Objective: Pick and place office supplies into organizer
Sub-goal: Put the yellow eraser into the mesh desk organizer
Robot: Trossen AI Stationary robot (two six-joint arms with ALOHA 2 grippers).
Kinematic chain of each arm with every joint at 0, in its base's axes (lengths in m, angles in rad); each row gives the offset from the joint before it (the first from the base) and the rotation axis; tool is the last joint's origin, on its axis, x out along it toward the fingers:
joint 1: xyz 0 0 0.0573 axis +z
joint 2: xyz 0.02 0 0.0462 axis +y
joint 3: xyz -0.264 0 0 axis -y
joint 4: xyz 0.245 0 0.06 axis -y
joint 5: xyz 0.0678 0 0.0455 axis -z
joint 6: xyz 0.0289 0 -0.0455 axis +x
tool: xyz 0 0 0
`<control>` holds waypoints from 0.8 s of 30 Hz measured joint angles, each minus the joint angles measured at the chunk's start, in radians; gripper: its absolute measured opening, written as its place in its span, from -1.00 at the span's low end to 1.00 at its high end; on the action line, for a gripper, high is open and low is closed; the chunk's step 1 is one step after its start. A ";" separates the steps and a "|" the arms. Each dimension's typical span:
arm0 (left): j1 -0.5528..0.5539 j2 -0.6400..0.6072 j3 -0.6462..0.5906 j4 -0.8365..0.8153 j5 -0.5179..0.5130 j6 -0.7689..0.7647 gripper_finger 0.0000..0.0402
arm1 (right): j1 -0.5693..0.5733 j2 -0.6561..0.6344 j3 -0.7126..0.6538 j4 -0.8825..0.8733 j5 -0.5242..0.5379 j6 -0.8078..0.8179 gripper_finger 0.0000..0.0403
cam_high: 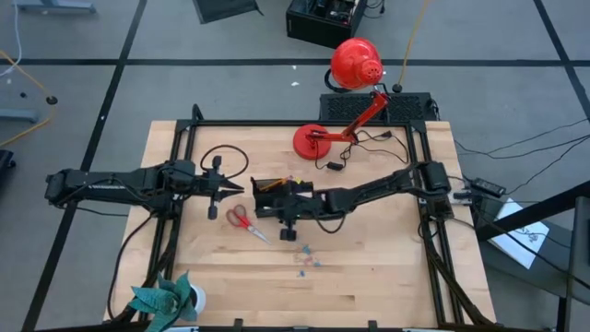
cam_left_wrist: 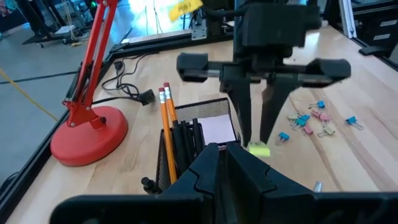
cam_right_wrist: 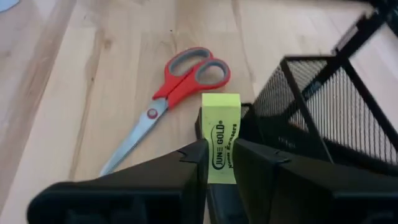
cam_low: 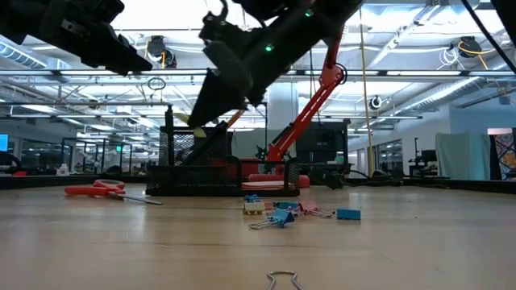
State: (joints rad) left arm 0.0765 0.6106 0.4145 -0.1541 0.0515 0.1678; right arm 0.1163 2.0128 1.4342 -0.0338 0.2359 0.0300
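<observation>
1. Done: pencils and pens stand in the organizer at table centre.
2. Now: right gripper pinches a yellow eraser beside it; left gripper idle at 9 o'clock, fingers together.
3. Left: scissors, clips at 6 o'clock.

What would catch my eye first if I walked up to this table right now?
Probably the big red desk lamp at the table's far edge. Next, the right pincer at mid-table, shut on a yellow-green eraser beside the black mesh organizer. Red-handled scissors lie flat just left of it, near the waiting left pincer.
</observation>
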 joint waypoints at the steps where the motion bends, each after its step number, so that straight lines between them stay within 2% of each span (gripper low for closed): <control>1: 0.000 0.000 0.000 0.000 0.000 0.003 -0.82 | -0.003 0.015 0.020 -0.001 0.000 -0.014 -0.73; 3: 0.000 0.000 0.000 0.000 0.000 0.006 -0.82 | -0.006 0.038 0.042 -0.014 0.005 -0.046 -0.73; 10: 0.000 0.000 0.000 -0.001 0.000 0.015 -0.82 | -0.006 0.108 0.075 -0.072 0.151 -0.125 -0.73; 13: 0.000 0.000 0.000 0.000 0.000 0.021 -0.82 | -0.008 0.131 0.074 -0.076 0.178 -0.138 -0.73; 20: 0.000 0.000 0.000 -0.001 0.000 0.038 -0.82 | -0.012 0.146 0.074 -0.085 0.180 -0.127 -0.72; 24: 0.000 0.000 0.000 -0.001 0.000 0.039 -0.82 | -0.012 0.144 0.075 -0.083 0.180 -0.128 -0.64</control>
State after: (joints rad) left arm 0.0761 0.6109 0.4149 -0.1547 0.0517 0.2070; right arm 0.1040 2.1571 1.5089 -0.1172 0.4156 -0.0979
